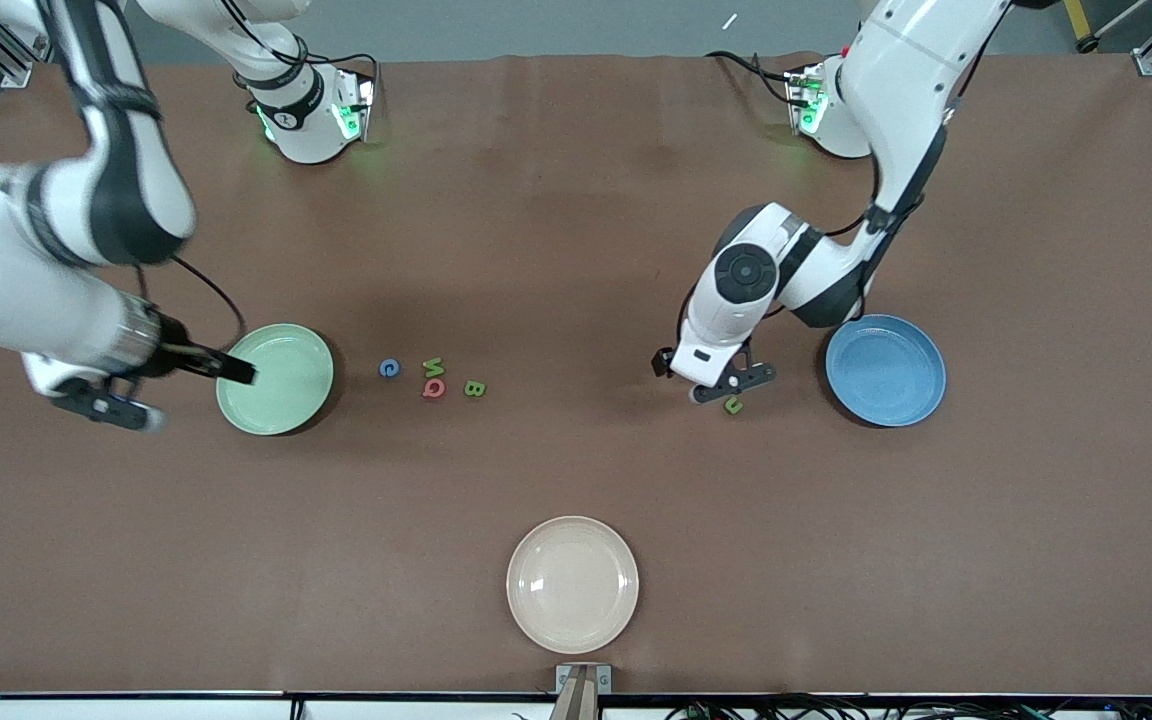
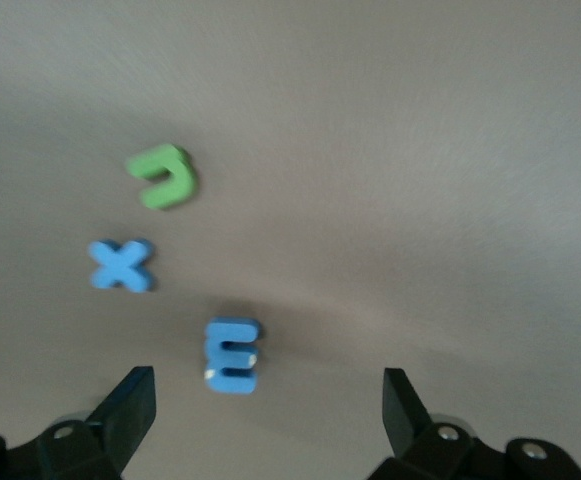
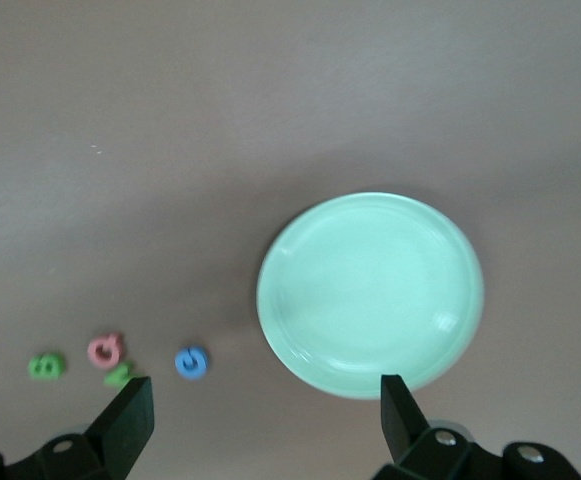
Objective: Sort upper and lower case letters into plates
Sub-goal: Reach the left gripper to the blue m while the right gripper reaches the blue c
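left tool (image 1: 726, 385) hangs open and empty over a green letter (image 1: 733, 405) beside the blue plate (image 1: 886, 370). right tool (image 1: 171, 385) hangs open, empty, beside the green plate (image 1: 276, 378).

The only readable signs are the toy letters themselves: blue E (image 2: 232, 354), blue X (image 2: 122, 265), green B (image 1: 474, 389), pink Q (image 1: 433, 388) and blue e (image 1: 389, 368).
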